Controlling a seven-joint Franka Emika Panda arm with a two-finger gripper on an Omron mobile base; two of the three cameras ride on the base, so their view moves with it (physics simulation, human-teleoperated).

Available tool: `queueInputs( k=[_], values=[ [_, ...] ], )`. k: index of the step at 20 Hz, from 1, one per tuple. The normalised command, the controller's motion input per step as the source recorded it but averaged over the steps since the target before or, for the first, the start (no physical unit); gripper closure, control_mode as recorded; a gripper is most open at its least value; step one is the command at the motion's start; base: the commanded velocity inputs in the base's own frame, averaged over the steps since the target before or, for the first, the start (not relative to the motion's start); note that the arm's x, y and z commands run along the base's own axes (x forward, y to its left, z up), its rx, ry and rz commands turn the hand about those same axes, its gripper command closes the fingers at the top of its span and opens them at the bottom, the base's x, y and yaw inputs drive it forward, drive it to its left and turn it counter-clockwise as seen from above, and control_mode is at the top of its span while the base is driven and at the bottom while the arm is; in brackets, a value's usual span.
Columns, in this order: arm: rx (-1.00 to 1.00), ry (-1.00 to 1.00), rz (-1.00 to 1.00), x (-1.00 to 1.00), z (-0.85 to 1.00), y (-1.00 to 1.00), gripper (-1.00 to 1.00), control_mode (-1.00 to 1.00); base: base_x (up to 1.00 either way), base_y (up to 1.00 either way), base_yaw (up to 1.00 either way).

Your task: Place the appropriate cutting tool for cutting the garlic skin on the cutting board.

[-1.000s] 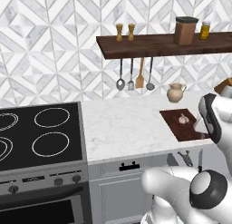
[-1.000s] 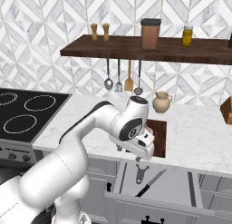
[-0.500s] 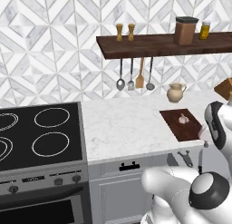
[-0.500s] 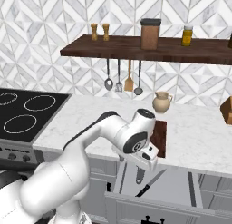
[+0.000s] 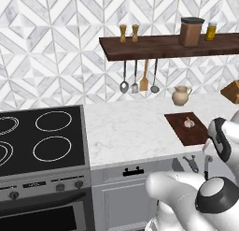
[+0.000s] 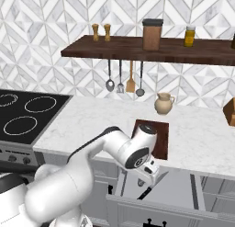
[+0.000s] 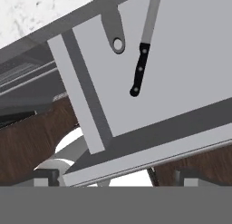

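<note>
Nearby, knife beside grey utensil.

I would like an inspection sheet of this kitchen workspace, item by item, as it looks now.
Surface: white marble counter beside the black stove.
Job's things: garlic lies on the cutting board; a black-handled knife lies in the open drawer, not yet on the board.
Clutter: beige jug on the counter; another grey utensil in the drawer.
Pincer: lowered over the drawer, holding nothing; open or shut cannot be told.
Cables: nothing seen.
Surroundings: wall shelf with jars; utensils hang beneath.
</note>
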Motion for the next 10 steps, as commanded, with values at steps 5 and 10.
queueInputs(
  k=[5,10],
  values=[
    [0.02,0.04,0.0,0.0,-0.49,-0.18,-1.0,-1.0,0.0,0.0,0.0],
    [0.05,0.03,0.0,0.03,-0.43,-0.19,-1.0,-1.0,0.0,0.0,0.0]
  ],
)
